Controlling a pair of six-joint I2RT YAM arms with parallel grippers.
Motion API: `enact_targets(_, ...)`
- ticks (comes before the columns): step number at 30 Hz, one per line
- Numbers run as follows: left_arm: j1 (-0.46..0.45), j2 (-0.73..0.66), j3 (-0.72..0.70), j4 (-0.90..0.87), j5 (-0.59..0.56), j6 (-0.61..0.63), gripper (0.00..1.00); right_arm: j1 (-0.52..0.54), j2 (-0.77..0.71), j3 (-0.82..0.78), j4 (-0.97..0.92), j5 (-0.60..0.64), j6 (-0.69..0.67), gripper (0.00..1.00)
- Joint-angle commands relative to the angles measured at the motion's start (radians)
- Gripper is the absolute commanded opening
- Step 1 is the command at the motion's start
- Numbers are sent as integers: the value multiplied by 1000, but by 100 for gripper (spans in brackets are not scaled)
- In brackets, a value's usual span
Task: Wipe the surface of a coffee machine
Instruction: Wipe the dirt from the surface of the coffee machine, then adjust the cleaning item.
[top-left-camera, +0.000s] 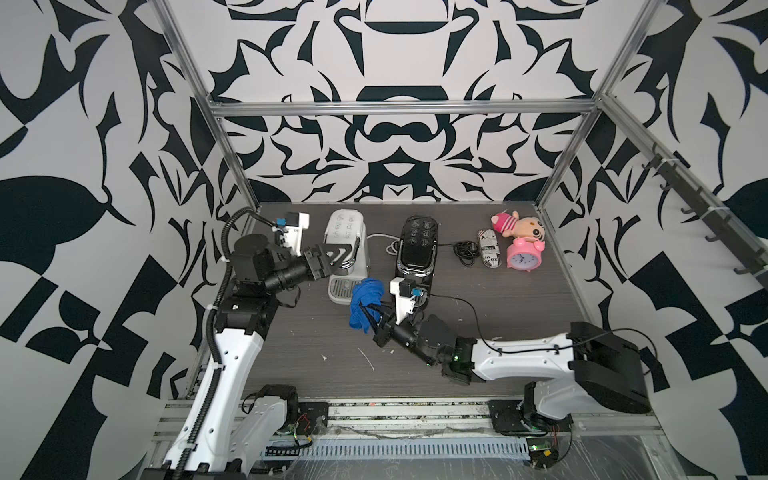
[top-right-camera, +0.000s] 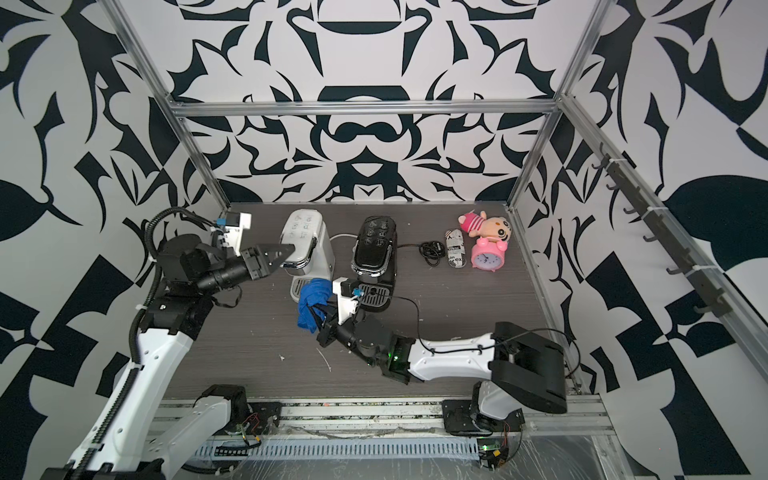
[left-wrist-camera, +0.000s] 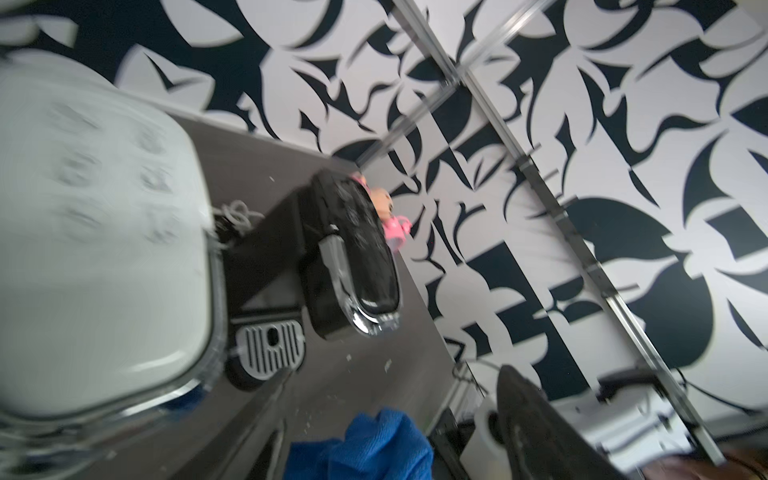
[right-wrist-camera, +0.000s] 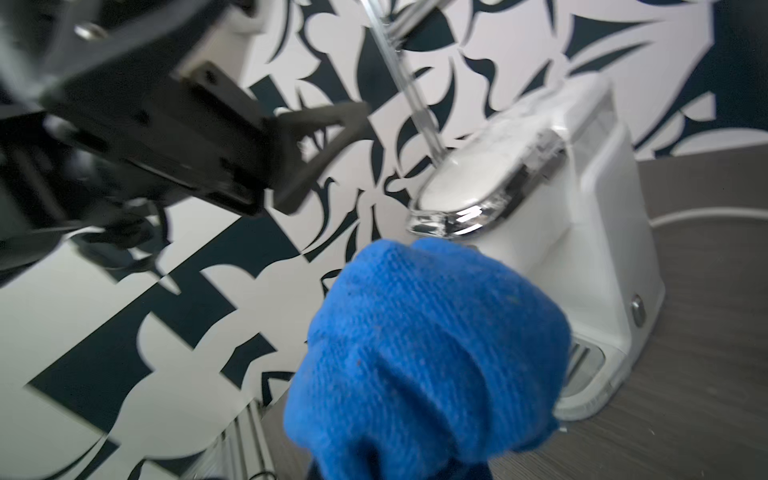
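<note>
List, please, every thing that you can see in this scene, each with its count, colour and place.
white coffee machine: one, white with chrome trim, back left of the table
black coffee machine: one, glossy black, right of the white one
blue cloth: one, blue, held up in front of the white machine
white cable: one, white, between the two machines
black cable: one coil, black, right of the black machine
newsprint-patterned roll: one, white and black, right of the coil
alarm clock: one, pink, back right
plush doll: one, pink and tan, behind the clock
table: one, dark wood grain
left gripper: one, black, jaws open, beside the white machine's top
right gripper: one, black, jaws shut on the cloth
</note>
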Motion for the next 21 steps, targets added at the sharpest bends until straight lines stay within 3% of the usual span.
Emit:
enact_targets(1,-111,-53,-51,4,2,-17,80,-3,-118,-20,7,-193,-213,0)
enact_targets(5,-169,-69,-60,28,99,-24,83,-12,-211,-2,-125,-247,-313,0)
enact_targets(11,-209,-39,-48,27,338,-9,79,-19,-252,36,-215,-253,-358,0)
enact_targets(16,-217,-60,-57,25,420,10,84,-22,-254,30,-209,-225,-361,0)
enact_targets(19,-219,-72,-67,11,427,24,84,-26,-245,33,-207,-216,-360,0)
enact_targets(21,-220,-72,-74,-17,397,43,79,-26,-238,37,-204,-217,-358,0)
